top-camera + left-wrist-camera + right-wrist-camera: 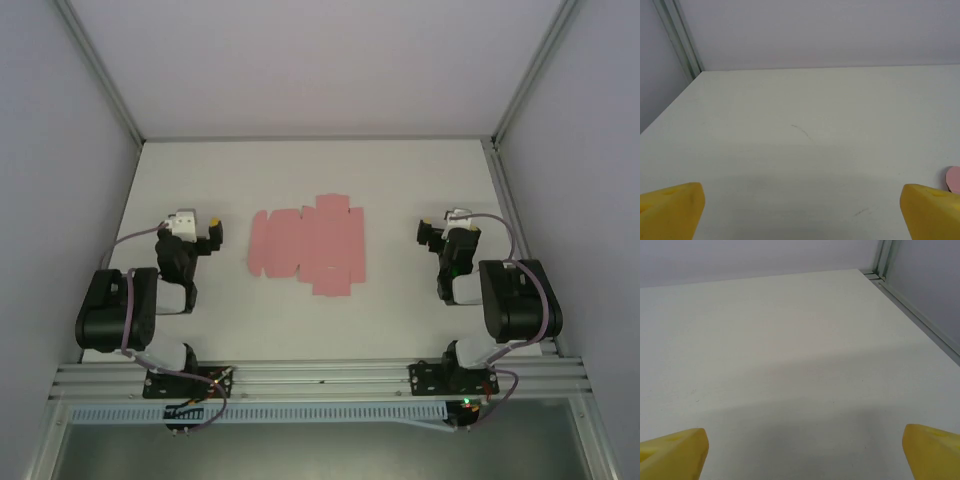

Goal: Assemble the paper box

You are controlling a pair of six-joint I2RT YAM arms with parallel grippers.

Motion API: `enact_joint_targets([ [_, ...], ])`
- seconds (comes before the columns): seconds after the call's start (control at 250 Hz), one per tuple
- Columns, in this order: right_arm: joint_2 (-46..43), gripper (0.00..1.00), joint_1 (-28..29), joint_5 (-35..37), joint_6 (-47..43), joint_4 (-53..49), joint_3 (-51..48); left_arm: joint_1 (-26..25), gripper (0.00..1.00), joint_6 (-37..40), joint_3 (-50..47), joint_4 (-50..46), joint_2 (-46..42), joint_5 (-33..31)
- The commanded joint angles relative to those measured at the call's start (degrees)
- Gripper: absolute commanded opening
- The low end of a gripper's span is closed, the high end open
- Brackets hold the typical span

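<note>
Near the middle of the white table (400, 180) lies the paper box (308, 243), a pink die-cut sheet spread flat, with its flaps sticking out at the far, near and left edges. Nothing touches it. It sits between the two arms, somewhat closer to the left one.

To its left, the left gripper (210, 235) hangs over bare table, just beside the sheet's left edge but apart from it. From the left wrist camera its yellow fingertips (670, 210) stand wide apart at the bottom corners with nothing between them, and a small rounded pink corner of the sheet (954, 177) peeks in at the right edge, just above the right fingertip. A faint scuff mark (801, 131) shows on the table surface further out.

To the right of the sheet, the right gripper (432, 235) is well apart from it, also above bare table. Its yellow fingertips (672, 452) are likewise spread wide and hold nothing. A metal frame post (880, 257) rises at the far right corner of the table, where the pale walls (320, 60) meet.
</note>
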Motion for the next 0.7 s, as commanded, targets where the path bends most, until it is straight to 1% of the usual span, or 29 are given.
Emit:
enact_joint_targets([
  [0.0, -0.24, 1.00, -0.24, -0.43, 0.70, 1.30, 0.78, -0.30, 1.00, 1.34, 0.53, 0.17, 0.43, -1.04],
  [0.076, -0.33, 1.00, -0.31, -0.51, 0.67, 1.29, 0.81, -0.32, 1.00, 1.35, 0.52, 0.19, 0.43, -1.13],
  [0.148, -0.31, 1.00, -0.26, -2.06, 0.27, 1.05, 0.99, -0.30, 1.00, 1.35, 0.57, 0.12, 0.43, -1.08],
  [0.695, -0.21, 1.00, -0.36, -2.63, 0.39, 0.73, 1.21, -0.28, 1.00, 1.35, 0.71, -0.16, 0.53, -1.03],
])
